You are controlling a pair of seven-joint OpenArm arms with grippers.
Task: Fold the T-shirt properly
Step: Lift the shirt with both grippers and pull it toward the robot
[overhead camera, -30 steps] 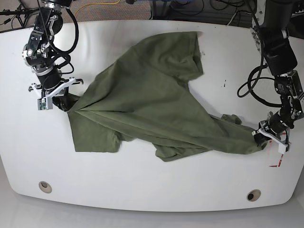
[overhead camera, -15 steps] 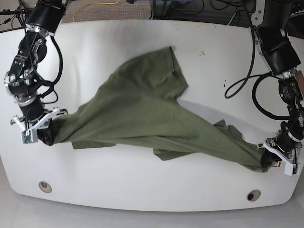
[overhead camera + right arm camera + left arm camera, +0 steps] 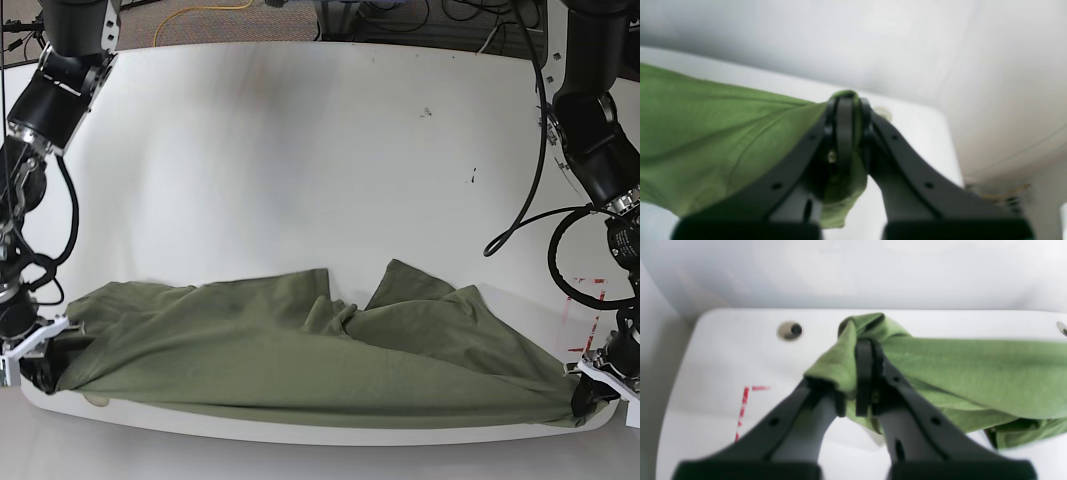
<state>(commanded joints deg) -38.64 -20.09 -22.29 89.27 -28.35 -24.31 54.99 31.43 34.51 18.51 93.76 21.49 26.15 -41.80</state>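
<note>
From my left wrist camera, my left gripper (image 3: 857,380) has its two black fingers (image 3: 864,373) pressed together on a bunched fold of the plain olive-green cotton T-shirt (image 3: 960,370). The cloth wraps over the fingertips and runs away to the right of the picture in a broad, taut sheet. Under it lies the white table (image 3: 726,373), with a round metal-rimmed hole (image 3: 789,330) near its rounded corner and a red corner mark (image 3: 746,396) just beside my left finger.

From my right wrist camera, my right gripper (image 3: 845,133) is likewise closed down on the shirt, a lip of green fabric (image 3: 706,143) pinched between the dark fingers (image 3: 844,130) and hanging a little below them. The rest of the shirt stretches away to the left of the picture in long creases. The white table edge (image 3: 923,133) curves off just beyond my fingertips.

In the base view, the T-shirt (image 3: 300,345) is drawn out lengthwise along the near edge of the table (image 3: 300,150), with its lower edge lying just short of the rim. My right gripper (image 3: 40,365) holds one end at the view's left, and my left gripper (image 3: 590,393) holds the other end at the view's right, next to the red mark (image 3: 590,320). The middle of the shirt is rumpled into a few raised folds, and the far part of the table is bare white.
</note>
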